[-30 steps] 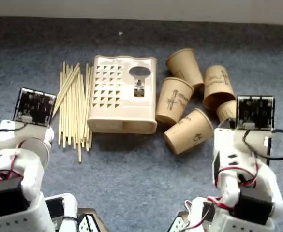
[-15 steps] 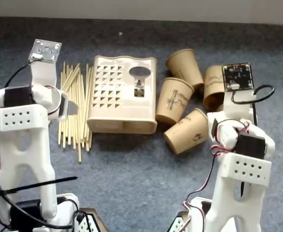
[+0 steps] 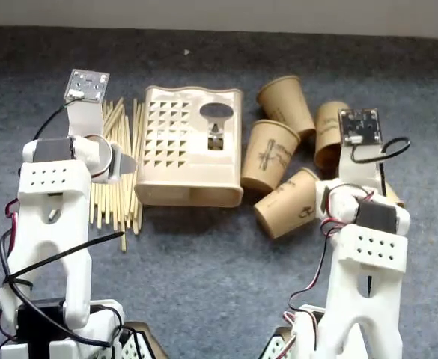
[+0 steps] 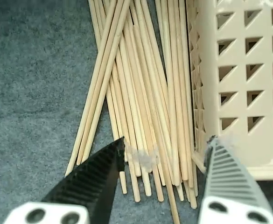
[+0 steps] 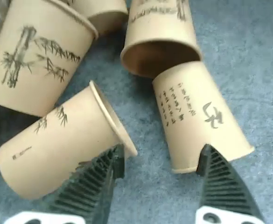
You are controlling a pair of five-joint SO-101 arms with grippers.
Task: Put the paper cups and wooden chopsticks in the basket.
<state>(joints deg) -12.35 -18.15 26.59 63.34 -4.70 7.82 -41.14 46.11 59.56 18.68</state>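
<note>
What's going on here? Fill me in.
The left gripper hovers open over the wooden chopsticks, which lie beside the basket. The right gripper hangs open above the paper cups, which lie tipped over on the basket's other side. Neither gripper holds anything yet.

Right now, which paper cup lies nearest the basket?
The cup with the large bamboo print, right beside the basket side wall; the other cups lie farther from it.

The high camera looks steeply down from the near side. The left wrist camera sits close over pale wooden chopsticks (image 4: 141,93), the right over tan paper cups (image 5: 57,144). The high view shares both.
</note>
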